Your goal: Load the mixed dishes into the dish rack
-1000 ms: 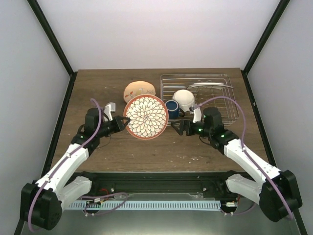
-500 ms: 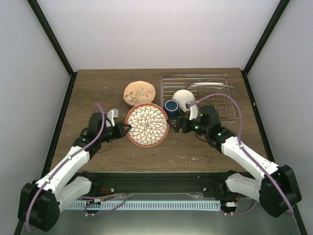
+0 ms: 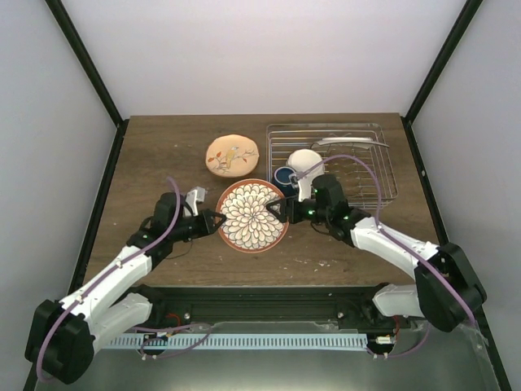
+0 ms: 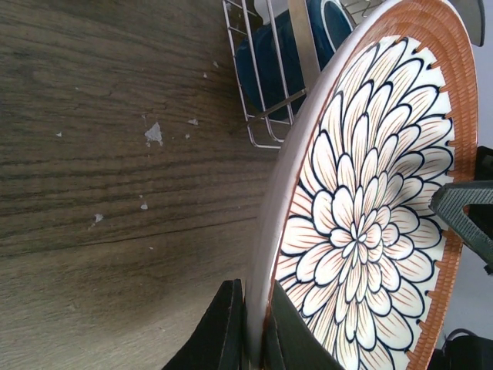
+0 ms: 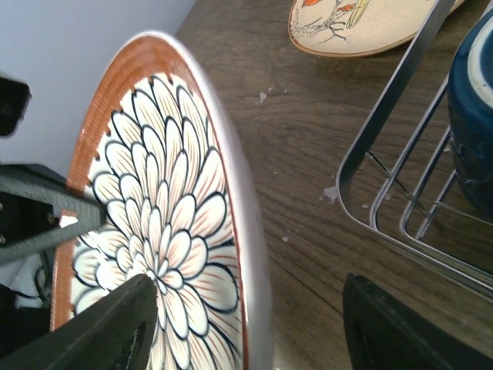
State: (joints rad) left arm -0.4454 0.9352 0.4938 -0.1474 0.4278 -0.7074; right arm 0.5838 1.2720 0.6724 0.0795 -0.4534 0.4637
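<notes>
Left wrist — left tool [image 4: 253, 312] clamps the plate [image 4: 362, 216] by its rim; right tool [image 5: 250, 297] gapes astride the opposite edge

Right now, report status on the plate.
Left fingers shut on patterned plate rim. Right fingers open, straddling opposite rim. Plate outside dish rack; blue mug in its near-left corner.

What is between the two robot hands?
The flowery orange-rimmed plate: in the top view the left gripper pinches one edge, and the right gripper, open, straddles the other.
</notes>
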